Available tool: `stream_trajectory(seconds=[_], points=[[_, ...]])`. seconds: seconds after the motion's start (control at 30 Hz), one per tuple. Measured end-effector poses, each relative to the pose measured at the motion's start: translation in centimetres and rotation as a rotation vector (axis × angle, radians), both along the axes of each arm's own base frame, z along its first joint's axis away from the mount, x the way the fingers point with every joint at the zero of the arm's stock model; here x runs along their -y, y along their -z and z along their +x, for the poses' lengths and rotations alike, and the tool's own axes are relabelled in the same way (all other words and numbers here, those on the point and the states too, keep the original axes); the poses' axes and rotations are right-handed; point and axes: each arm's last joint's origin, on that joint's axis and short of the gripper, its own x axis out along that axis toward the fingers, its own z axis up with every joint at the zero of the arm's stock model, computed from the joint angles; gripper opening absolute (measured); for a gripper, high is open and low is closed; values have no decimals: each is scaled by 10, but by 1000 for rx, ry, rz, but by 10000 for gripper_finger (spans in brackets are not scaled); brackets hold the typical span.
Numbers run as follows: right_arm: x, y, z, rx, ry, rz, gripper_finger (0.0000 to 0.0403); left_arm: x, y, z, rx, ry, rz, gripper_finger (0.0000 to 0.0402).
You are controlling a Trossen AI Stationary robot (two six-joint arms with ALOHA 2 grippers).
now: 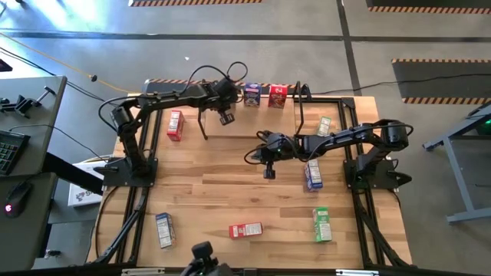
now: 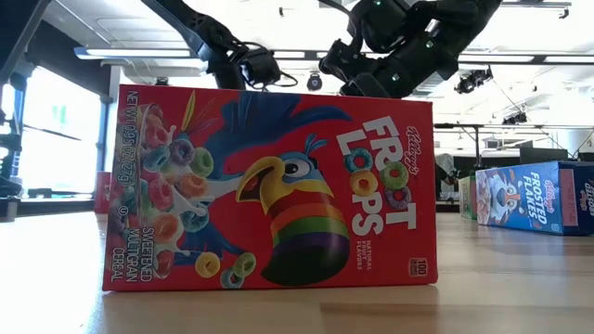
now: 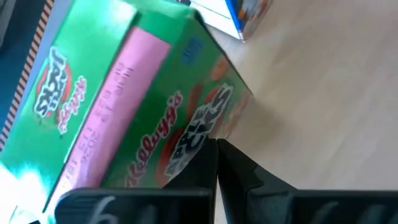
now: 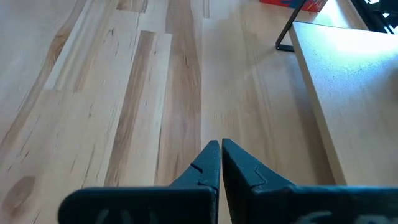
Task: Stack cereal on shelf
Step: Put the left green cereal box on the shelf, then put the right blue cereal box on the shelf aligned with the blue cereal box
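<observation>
The left tool (image 1: pixel 226 118) is closed and empty over the shelf, next to a green Apple Jacks box (image 3: pixel 137 106), while the closed, empty right tool (image 1: pixel 269 173) waits above the worktop (image 1: pixel 215 192).

Hidden & cut-off bits

Low view: red cereal box (image 2: pixel 269 186) blocks most of the table behind it; blue box (image 2: pixel 522 197) cut by right edge. Left wrist view: green box (image 3: pixel 134 106) blurred, fills much of frame. High view: box print too small to read; left gripper's (image 1: pixel 225 118) fingers too small to judge.
</observation>
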Motion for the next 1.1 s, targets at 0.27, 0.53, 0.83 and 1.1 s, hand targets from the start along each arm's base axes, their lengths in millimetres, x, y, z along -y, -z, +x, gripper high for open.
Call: stream_trajectory(seconds=[0.27, 0.53, 0.83, 1.1], points=[[0, 0, 0, 1, 4, 7, 0, -3, -1, 2, 34, 4, 9, 1], [0, 0, 0, 0, 6, 9, 0, -5, -2, 4, 77, 20, 1, 1], [-1, 0, 0, 0, 3, 9, 0, 14, -31, 3, 161, 119, 31, 1], [-14, -5, 4, 65, -19, -12, 0, 82, -58, -19, 490, 268, 140, 1]])
